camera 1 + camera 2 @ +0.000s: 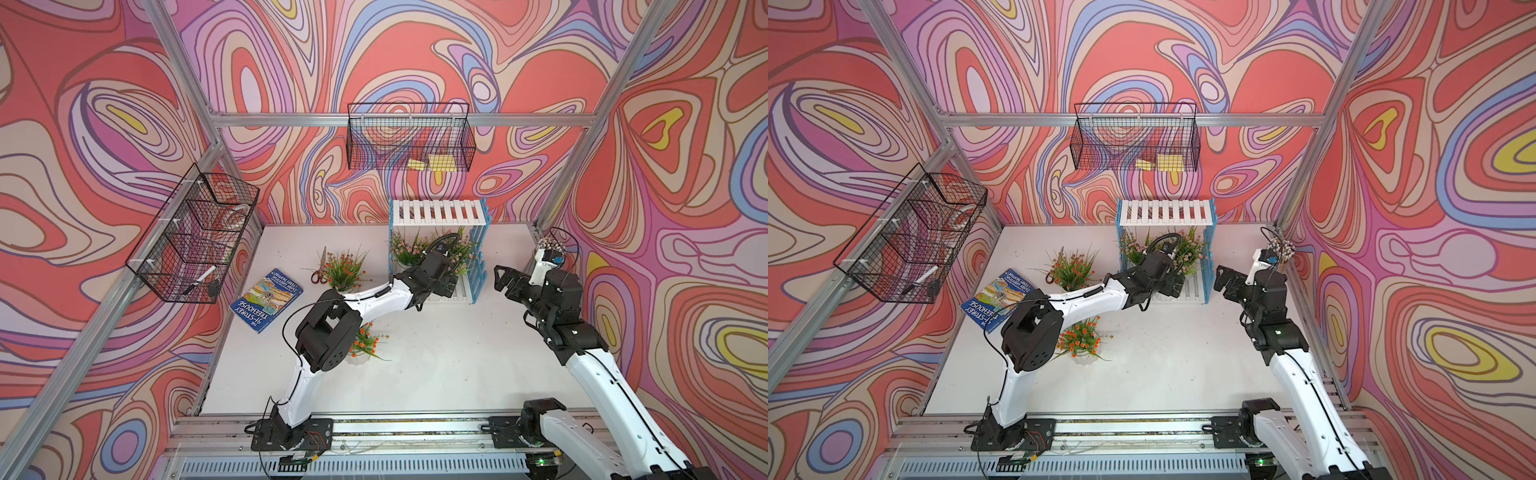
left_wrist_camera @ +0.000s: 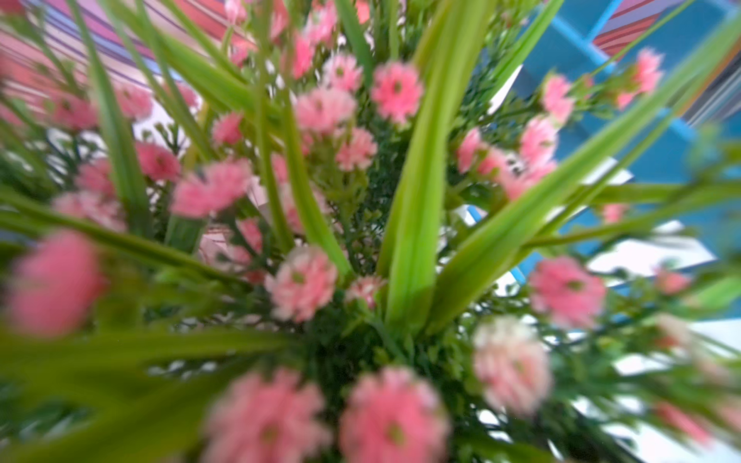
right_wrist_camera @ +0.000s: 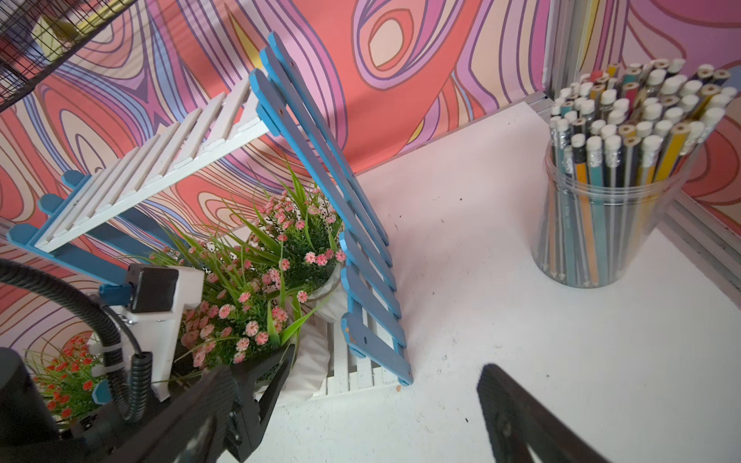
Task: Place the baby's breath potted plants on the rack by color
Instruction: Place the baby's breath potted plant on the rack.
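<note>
Pink plant at left tool (image 1: 451, 286), opening unclear | right tool (image 1: 506, 279) wide, empty

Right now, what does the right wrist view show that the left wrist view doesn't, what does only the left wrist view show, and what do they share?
Only the right wrist view shows the jar of pencils, the rack with its bare top shelf, and an orange-flowered plant beyond the left arm. Only the left wrist view shows a blurred close-up looking down into one pink-flowered plant, its long leaves fanning out from the centre. Both show pink blooms among green leaves, and the rack's blue slatted side.
</note>
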Controlling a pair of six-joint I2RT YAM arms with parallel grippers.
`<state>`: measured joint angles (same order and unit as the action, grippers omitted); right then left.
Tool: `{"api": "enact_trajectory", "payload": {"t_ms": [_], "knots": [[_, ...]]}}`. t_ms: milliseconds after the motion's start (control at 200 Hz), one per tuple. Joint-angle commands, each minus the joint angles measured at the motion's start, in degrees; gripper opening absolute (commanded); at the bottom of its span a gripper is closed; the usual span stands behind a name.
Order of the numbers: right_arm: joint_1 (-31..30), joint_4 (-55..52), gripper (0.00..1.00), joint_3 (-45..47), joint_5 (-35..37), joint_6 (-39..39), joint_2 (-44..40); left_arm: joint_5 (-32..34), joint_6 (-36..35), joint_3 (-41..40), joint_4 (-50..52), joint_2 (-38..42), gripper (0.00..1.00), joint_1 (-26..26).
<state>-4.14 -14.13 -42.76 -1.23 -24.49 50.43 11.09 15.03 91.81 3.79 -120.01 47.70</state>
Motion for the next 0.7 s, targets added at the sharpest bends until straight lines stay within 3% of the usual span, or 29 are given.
{"api": "enact_trajectory", "payload": {"t_ms": [0,295,526,691], "knots": [[0.4,0.9,0.98,0.8,-0.7,0.6,0.2,-1.0,-1.2,-0.6,-4.2,4.5,1.0,0.4],[0.4,0.9,0.98,0.8,-0.8,0.5,0.1,-3.1,-2.2,-2.7,-10.1,8.7,1.0,0.4],[0.3,0.8,0.98,0.5,-0.7,1.1,0.7,-7.5,-0.7,-13.0,-25.7,17.9,1.0,0.3],[0.4,1.8,0.98,0.5,-1.4,1.0,1.7,-10.1,-2.4,-18.9,-30.9,26.0,1.0,0.3]]}}
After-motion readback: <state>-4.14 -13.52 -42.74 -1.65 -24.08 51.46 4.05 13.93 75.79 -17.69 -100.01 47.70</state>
